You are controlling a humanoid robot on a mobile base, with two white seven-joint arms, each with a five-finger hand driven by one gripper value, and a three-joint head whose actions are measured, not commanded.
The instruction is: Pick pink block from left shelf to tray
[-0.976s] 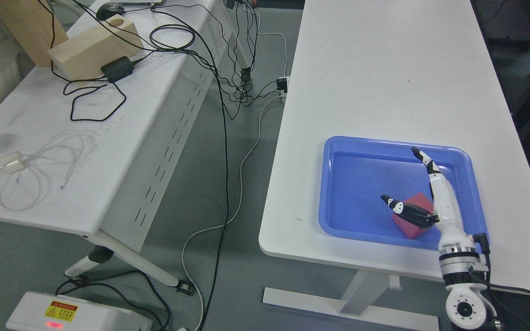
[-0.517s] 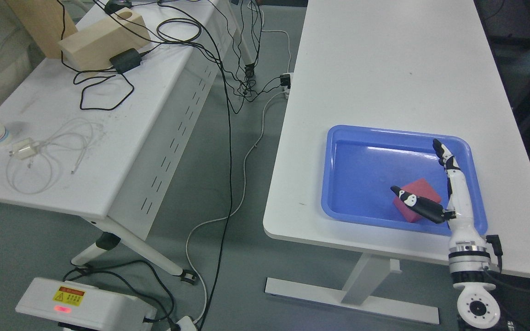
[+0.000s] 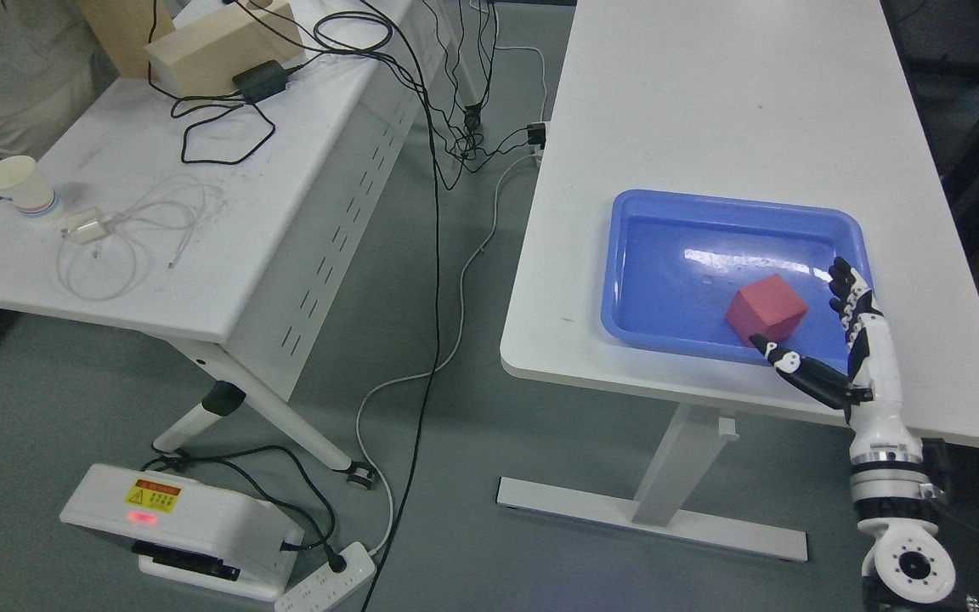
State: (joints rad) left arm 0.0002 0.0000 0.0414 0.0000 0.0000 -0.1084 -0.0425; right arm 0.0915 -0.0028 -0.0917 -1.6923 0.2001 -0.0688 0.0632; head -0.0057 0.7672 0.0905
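A pink block (image 3: 766,310) lies inside the blue tray (image 3: 659,234), near its front right corner, on the white table at the right. My right hand (image 3: 804,319) hovers just right of and in front of the block, over the tray's front right rim. Its fingers (image 3: 848,293) are spread and its thumb (image 3: 800,370) points left, holding nothing and apart from the block. The arm comes up from the lower right. The left arm is out of view.
A second white table (image 3: 200,195) at the left carries a paper cup (image 3: 18,185), a white charger cable (image 3: 128,238), black cables and a wooden block (image 3: 222,42). A person's clothing (image 3: 5,68) shows at top left. A white box (image 3: 171,518) and power strip (image 3: 328,582) lie on the floor.
The camera has shifted, so the whole scene sits differently. My right hand has drawn back off the pink block toward the tray's front right rim; the block rests free in the tray.
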